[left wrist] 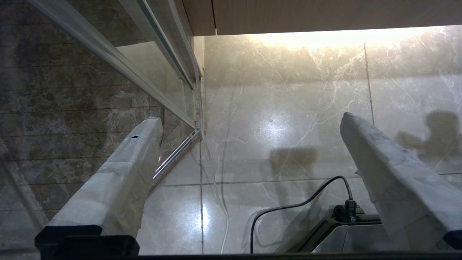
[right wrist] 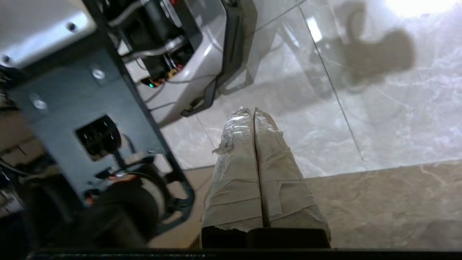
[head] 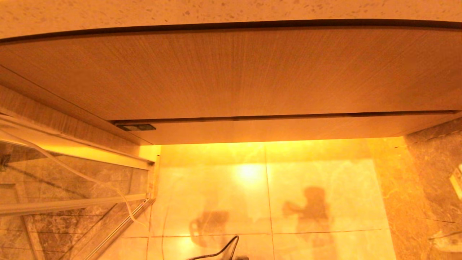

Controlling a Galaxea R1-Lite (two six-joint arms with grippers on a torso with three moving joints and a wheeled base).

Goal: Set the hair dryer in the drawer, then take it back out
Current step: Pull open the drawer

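Glass shower partition [head: 72, 202]: far left of the head view, metal-framed, dark marble behind it; a thin white cord [head: 83, 177] hangs across it.

Left gripper [left wrist: 249, 126]: seen only from its own wrist camera, held above the pale marble floor tiles [left wrist: 281, 108]. Its two tape-wrapped fingers [left wrist: 119, 180] stand wide apart with nothing between them. A black cable [left wrist: 288, 206] loops over the robot base [left wrist: 346, 234] below.

Drawer [head: 281, 130]: centre of the head view, a low light-wood front under the taller wood-grain front panel [head: 231, 72]; it sits closed, flush with the cabinet. A speckled stone countertop edge [head: 231, 11] runs above. A small dark plate [head: 137, 127] is set at the drawer's left end.

Hair dryer: not visible in any view.

Right gripper [right wrist: 254, 112]: shown only by its wrist camera, above the floor beside the robot's base hardware [right wrist: 90, 137]. Its taped fingers [right wrist: 238, 162] are pressed together, holding nothing.

Darker marble floor border [head: 429, 180]: far right of the head view.
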